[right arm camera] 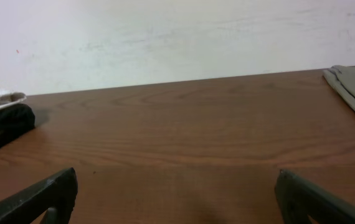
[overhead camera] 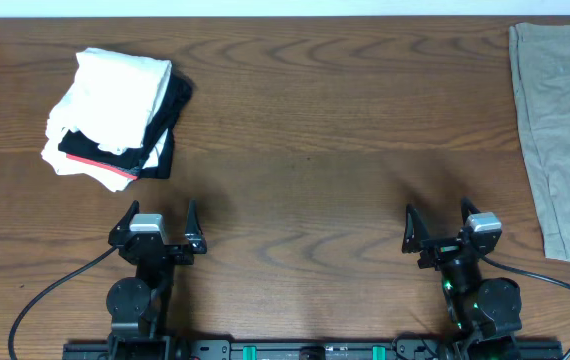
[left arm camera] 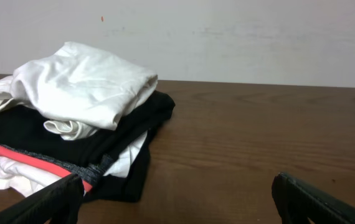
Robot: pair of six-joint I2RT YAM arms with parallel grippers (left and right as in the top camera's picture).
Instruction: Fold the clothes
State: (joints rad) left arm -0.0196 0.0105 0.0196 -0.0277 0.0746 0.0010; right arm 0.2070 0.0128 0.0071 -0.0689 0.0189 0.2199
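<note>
Left pincer (overhead camera: 158, 215) and right pincer (overhead camera: 439, 214) are resting jaws apart, bare table (overhead camera: 305, 150) stretching ahead; stacked clothes (overhead camera: 115, 115) sitting ahead-left, khaki garment (overhead camera: 560, 130) ahead-right.

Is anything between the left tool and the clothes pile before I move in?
Nothing visible. Only bare wooden table lies between the open left tool and the clothes pile, which sits ahead of it, slightly to its left.
</note>
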